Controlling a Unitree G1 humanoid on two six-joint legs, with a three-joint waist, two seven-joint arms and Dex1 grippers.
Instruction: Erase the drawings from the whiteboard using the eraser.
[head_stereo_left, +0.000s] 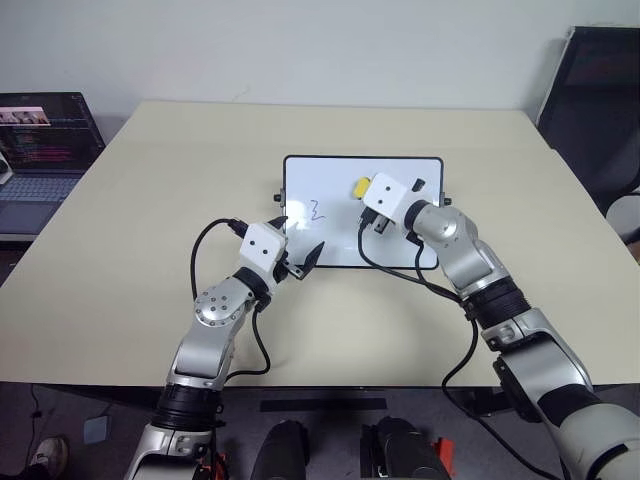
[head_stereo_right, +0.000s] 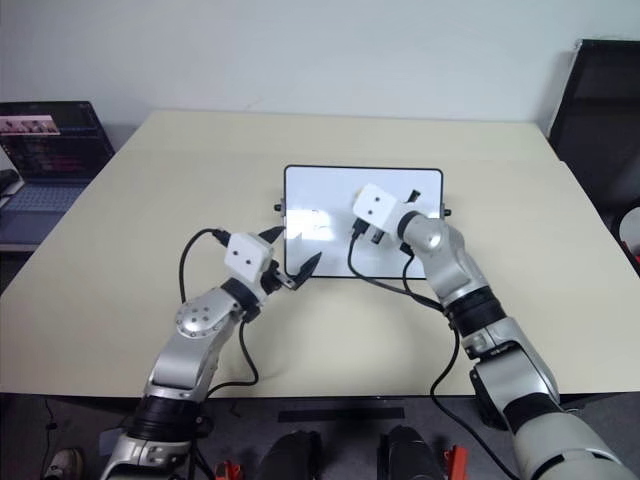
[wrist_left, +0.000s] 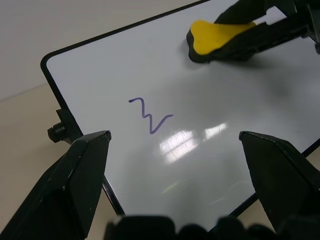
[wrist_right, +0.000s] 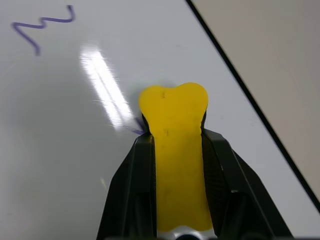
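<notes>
The whiteboard stands tilted up in the middle of the table, with black knobs on its short sides. One thin purple squiggle of the drawings shows left of centre, also seen as a squiggle from the left wrist. My right gripper is shut on the yellow eraser, which rests on the board near its far edge, to the right of the squiggle. A short purple mark peeks out beside the eraser. My left gripper hangs open and empty over the board's near left corner.
An open laptop sits off the table's far left. A black chair stands at the far right. The beige table extends widely around the board. Black cables loop from both wrists above the table's near part.
</notes>
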